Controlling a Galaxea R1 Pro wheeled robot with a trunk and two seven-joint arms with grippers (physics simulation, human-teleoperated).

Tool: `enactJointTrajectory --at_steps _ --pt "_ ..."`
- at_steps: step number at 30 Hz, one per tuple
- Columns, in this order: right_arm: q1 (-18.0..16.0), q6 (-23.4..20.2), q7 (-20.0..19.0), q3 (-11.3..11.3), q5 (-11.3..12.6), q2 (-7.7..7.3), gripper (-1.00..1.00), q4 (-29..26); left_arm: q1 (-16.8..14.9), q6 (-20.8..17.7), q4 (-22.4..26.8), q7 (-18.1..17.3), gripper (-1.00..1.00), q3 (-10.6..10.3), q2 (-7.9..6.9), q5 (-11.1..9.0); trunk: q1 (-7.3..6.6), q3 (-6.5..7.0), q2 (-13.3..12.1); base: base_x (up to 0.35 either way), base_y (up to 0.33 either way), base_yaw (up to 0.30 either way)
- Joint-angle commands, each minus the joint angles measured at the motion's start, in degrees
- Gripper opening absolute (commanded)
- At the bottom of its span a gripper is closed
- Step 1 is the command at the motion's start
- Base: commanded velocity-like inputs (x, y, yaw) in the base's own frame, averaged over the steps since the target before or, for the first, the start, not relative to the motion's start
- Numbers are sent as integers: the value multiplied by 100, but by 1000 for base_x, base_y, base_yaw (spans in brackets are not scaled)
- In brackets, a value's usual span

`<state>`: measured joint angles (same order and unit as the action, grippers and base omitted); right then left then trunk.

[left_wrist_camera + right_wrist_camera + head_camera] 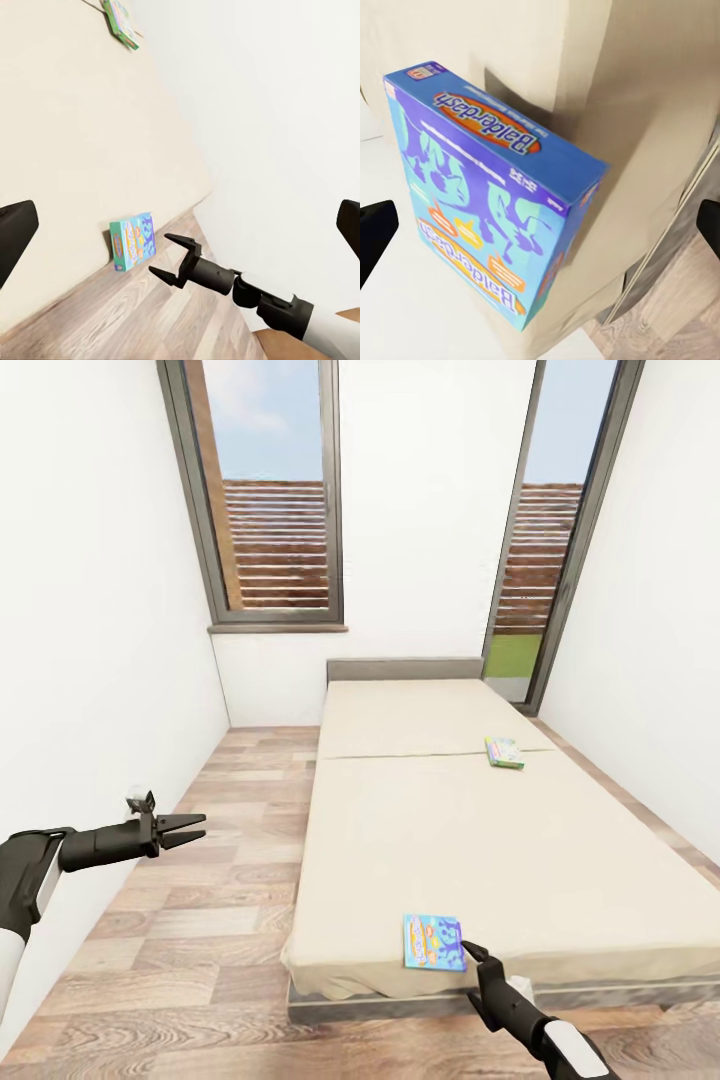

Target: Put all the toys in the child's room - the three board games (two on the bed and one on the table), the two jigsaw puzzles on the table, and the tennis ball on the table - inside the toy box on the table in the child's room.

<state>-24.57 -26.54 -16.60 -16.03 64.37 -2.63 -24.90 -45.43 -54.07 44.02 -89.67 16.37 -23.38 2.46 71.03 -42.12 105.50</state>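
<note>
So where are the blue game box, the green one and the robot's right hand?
Blue game box (434, 942), head view, middle of its lid.
Green game box (504, 752), head view, middle of its top.
Right hand (474, 957), head view, between its fingertips.

One game (434, 942) lies on the bed (520, 850) at its near edge. Another game (504, 752) lies farther back, toward the right.

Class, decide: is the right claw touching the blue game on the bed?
Apart. The left wrist view shows the open right claw short of the blue game, with bed edge and floor between them.

Bright daylight, soft shadows, perhaps edge-warped
</note>
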Motion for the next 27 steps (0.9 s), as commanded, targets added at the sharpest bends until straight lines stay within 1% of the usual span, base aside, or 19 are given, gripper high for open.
enactJointTrajectory --at_steps 1,5,15,20,23,27 --pt "-4 -43 -7 -34 13 13 100 0 -3 -60 2 -33 100 6 1 26 22 -24 44 0 0 0" --pt "-4 -37 -27 -32 3 65 100 -4 -5 -60 2 -33 100 6 1 26 110 -96 205 0 0 0" --pt "-4 -30 -115 -32 -7 86 100 -13 -4 -60 2 -33 100 6 1 26 329 -275 606 0 0 0" --pt "-6 -31 -345 -29 -23 87 100 -23 -5 -60 2 -33 100 6 1 26 329 -275 606 0 0 0" --pt "-5 -28 -610 -25 -38 87 100 -31 -8 -60 2 -33 100 6 1 26 329 -275 606 0 0 0" --pt "-4 -27 -777 -6 -45 87 100 -38 -3 -60 2 -33 100 6 1 26 329 -275 606 0 0 0"
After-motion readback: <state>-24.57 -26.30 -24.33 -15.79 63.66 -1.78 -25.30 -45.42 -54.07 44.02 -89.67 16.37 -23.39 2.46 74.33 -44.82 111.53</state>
